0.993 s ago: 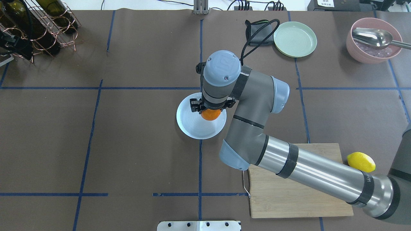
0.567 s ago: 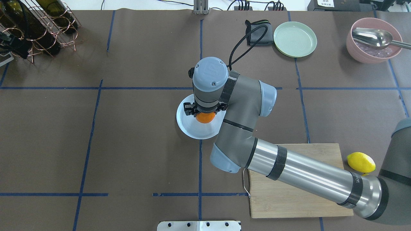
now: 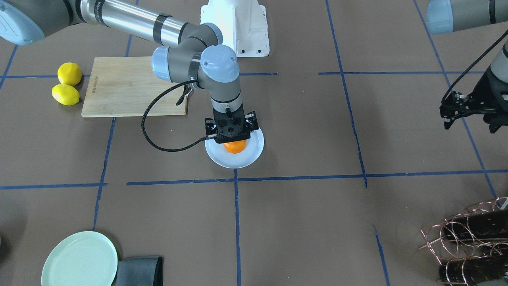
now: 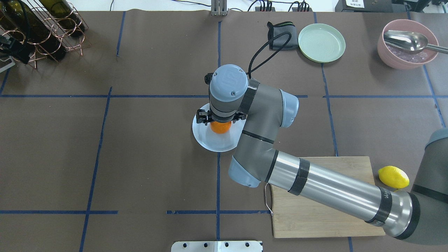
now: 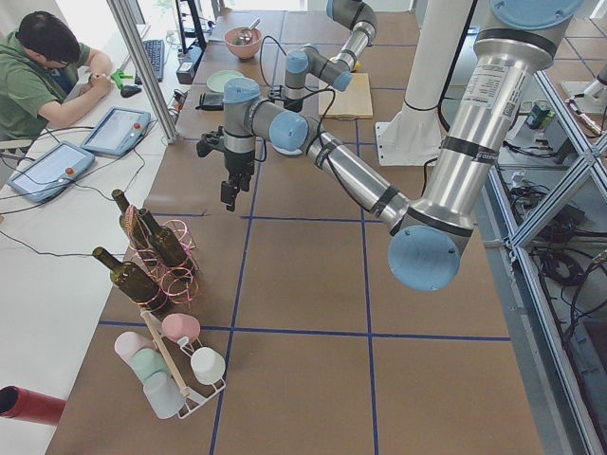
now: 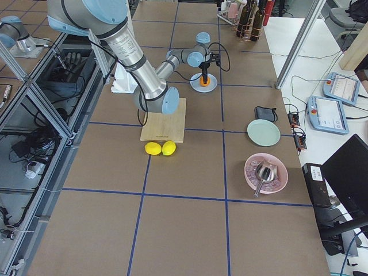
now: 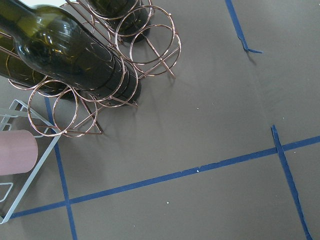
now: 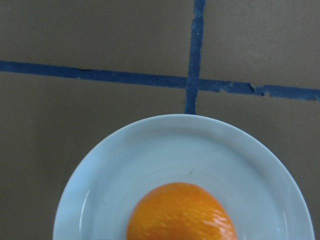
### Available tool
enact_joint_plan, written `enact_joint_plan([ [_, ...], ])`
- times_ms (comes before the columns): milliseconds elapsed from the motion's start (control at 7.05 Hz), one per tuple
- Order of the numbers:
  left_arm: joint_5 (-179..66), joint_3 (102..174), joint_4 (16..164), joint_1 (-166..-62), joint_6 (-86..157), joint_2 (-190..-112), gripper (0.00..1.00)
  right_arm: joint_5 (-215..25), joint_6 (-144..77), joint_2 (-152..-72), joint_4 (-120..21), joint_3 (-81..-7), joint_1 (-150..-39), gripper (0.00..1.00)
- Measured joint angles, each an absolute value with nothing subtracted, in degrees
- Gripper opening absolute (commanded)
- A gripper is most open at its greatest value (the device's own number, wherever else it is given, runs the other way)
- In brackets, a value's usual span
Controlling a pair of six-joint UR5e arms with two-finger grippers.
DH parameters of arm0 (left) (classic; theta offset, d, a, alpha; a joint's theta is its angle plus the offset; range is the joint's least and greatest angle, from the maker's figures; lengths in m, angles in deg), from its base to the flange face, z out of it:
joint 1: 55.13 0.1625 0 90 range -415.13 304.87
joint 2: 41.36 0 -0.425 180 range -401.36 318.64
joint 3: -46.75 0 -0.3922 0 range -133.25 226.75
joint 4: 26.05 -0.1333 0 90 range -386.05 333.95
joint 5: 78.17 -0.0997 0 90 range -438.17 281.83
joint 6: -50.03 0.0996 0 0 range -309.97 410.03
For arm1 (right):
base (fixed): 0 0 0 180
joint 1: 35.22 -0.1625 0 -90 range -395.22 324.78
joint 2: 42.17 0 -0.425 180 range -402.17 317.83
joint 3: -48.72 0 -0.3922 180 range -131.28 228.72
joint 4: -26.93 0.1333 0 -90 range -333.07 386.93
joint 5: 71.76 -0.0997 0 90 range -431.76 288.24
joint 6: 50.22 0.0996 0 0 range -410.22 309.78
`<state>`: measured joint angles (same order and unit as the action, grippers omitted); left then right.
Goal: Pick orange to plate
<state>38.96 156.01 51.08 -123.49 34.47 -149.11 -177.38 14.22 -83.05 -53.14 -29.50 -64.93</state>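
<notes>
Right jaws: pointed straight down over the plate, set across the orange and opened wide, letting go of it. You'll find the orange near the middle of the plate, inside the rim. You cannot tell whether it touches the plate.

The plate sits on the counter where two blue tape lines meet.

Left jaws: spread wide, holding nothing, hanging near the wine rack, well apart from the plate.

Two lemons lie just beside the cutting board.
</notes>
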Motion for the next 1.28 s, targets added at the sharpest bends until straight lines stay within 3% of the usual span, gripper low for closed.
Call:
enact_joint_plan([
  [425, 39.2, 155.5, 51.2, -125.6, 38.5, -149.1, 1.0, -180.0, 13.6, -83.1, -55.8, -33.4, -68.6, 1.0],
  [709, 44.0, 154.1, 51.1, -132.0, 45.4, -147.3, 1.0, -184.2, 11.3, -85.1, -64.4, -42.2, -73.6, 1.0],
  [993, 48.1, 148.2, 51.4, -140.2, 58.9, -144.2, 1.0, -188.1, 2.6, -91.8, -72.9, -54.0, -80.2, 1.0],
  [1276, 50.8, 141.5, 53.1, -145.8, 66.0, -141.2, 1.0, -194.8, -8.7, -100.0, -75.7, -59.9, -89.3, 1.0],
])
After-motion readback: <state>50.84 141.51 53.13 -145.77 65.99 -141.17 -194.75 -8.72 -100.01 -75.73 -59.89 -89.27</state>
